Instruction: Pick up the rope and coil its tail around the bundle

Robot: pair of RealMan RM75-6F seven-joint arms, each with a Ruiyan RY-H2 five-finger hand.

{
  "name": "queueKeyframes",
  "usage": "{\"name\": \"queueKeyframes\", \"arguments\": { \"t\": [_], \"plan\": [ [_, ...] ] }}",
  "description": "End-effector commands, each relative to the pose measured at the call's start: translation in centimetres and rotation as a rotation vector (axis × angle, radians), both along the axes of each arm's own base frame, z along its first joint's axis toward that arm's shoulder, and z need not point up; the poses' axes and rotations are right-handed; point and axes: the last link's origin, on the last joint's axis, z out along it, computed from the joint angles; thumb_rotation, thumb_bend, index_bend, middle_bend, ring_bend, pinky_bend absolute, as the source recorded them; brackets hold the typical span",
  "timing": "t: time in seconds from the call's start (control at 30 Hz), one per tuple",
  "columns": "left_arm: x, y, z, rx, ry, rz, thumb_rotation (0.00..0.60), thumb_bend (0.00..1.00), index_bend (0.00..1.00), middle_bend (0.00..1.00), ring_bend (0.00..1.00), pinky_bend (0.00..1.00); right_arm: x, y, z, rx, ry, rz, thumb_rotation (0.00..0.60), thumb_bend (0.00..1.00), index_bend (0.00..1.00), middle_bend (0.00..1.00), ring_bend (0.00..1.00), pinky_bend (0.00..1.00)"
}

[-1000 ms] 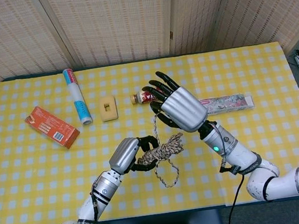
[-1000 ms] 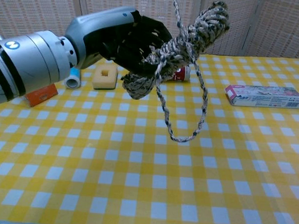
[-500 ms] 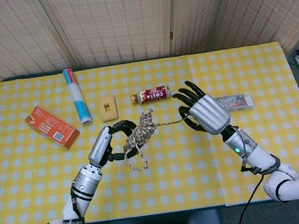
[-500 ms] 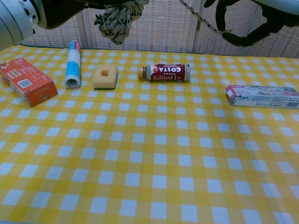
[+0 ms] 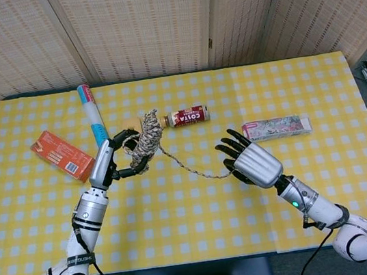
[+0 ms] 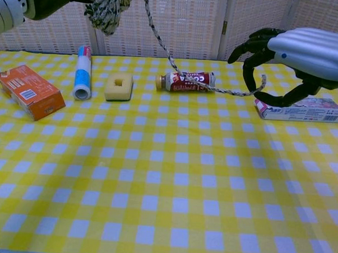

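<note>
While the left hand point(image 5: 118, 155) grips the rope bundle point(image 5: 145, 142) raised above the table's point(image 5: 180, 207) far left, the rope tail point(image 5: 192, 169) slopes right to the right hand point(image 5: 251, 162), whose curled fingers point(image 6: 251, 57) hook its end.

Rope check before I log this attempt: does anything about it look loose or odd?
The rope's tail is not coiled: it hangs slack from the bundle in the left robot hand across to the right robot hand.
</note>
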Motion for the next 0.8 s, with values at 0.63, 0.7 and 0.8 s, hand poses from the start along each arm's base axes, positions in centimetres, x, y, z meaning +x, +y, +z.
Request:
{"name": "queueKeyframes", "arguments": {
  "t": [0.63,0.7,0.8],
  "plan": [
    [-3.3,0.7,-2.1,0.292,0.602,0.12,0.6,0.6,0.58,0.59,0.57,0.51,8.9,2.3,2.7,-0.098,-0.002,0.222,0.6,0.53,0.68,0.2,0.15,0.0],
    [-3.2,0.3,-2.5,0.3,0.62,0.101,0.6,0.6,0.58,0.59,0.56,0.5,10.1,1.9,2.8,-0.1,-0.009,0.227,0.6,0.53,0.68,0.2,0.15,0.0],
    [-2.9,-0.4,-3.2,0.3,0.635,0.068,0.6,0.6,0.58,0.59,0.56,0.5,12.0,1.4,2.8,-0.105,-0.019,0.238,0.6,0.53,0.68,0.2,0.15,0.0]
  ]
}}
